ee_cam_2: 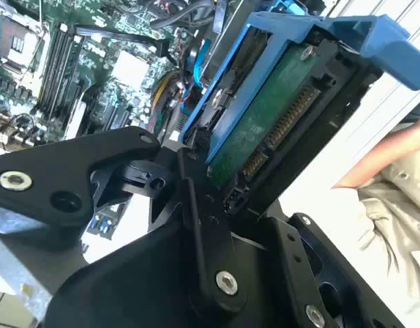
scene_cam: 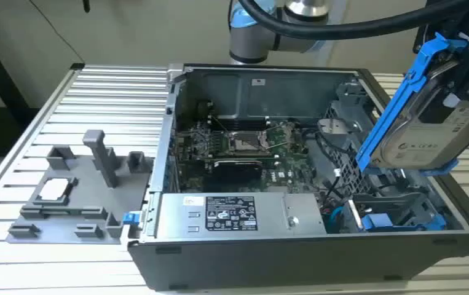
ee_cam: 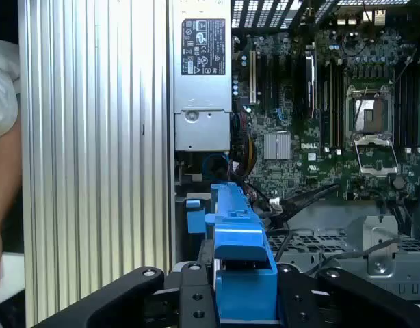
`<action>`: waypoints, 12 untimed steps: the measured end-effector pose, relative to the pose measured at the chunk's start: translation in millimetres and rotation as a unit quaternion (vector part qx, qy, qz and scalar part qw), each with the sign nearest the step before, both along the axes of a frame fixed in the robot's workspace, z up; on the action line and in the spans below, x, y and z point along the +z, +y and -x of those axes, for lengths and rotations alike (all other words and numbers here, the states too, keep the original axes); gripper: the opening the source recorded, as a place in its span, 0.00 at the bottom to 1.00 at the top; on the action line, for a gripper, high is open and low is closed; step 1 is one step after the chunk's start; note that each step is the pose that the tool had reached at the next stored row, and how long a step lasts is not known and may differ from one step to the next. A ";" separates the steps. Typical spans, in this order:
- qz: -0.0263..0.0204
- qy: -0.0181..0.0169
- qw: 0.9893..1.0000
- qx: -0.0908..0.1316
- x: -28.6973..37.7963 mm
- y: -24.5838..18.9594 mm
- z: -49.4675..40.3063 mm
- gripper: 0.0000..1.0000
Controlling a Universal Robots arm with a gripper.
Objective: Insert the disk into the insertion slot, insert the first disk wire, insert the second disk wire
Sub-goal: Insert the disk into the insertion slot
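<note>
Landmark: open computer case (scene_cam: 267, 92), lying on its side on the slatted bench (scene_cam: 94, 92).
Pincer: the pincer (scene_cam: 462, 80) is clamped on one end of the disk (scene_cam: 431, 129), holding it in the air above the case.
Disk: steeply tilted, almost on edge, over the case's near corner at the exterior view's right. The white label faces the exterior camera and the blue frame runs along its left edge.
Disk underside: in the second wrist view the green circuit board (ee_cam_2: 265, 116) and its connector row show, with black pincer parts on both sides.
Insertion slot: the insertion slot (scene_cam: 398, 212) is inside the case, in that same corner, with blue tabs. The disk hangs above it, not touching.
Power-supply box: the power-supply box (scene_cam: 226, 215) is inside the case along its near wall, just beside the slot.
Motherboard: the motherboard (scene_cam: 238, 144) is in the middle of the case floor.
Cables: dark cables (scene_cam: 324, 147) lie inside the case between the motherboard and the slot.
Grey fixture: the grey fixture (scene_cam: 78, 184) is on the bench outside the case, at the exterior view's left.
Person: a hand (ee_cam_2: 381, 164) is outside the case, near the disk in the second wrist view.
</note>
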State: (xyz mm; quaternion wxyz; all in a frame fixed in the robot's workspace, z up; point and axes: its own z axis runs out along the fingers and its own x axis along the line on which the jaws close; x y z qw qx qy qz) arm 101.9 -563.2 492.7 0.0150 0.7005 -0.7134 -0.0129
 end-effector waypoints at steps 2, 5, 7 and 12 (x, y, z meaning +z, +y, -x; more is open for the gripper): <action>0.000 0.000 1.000 0.000 0.0 0.0 0.0 0.32; 0.000 0.000 1.000 0.000 0.0 0.0 0.0 0.32; 0.000 0.000 1.000 0.000 0.0 0.0 0.0 0.32; 0.000 0.000 1.000 0.000 -0.7 0.0 0.0 0.32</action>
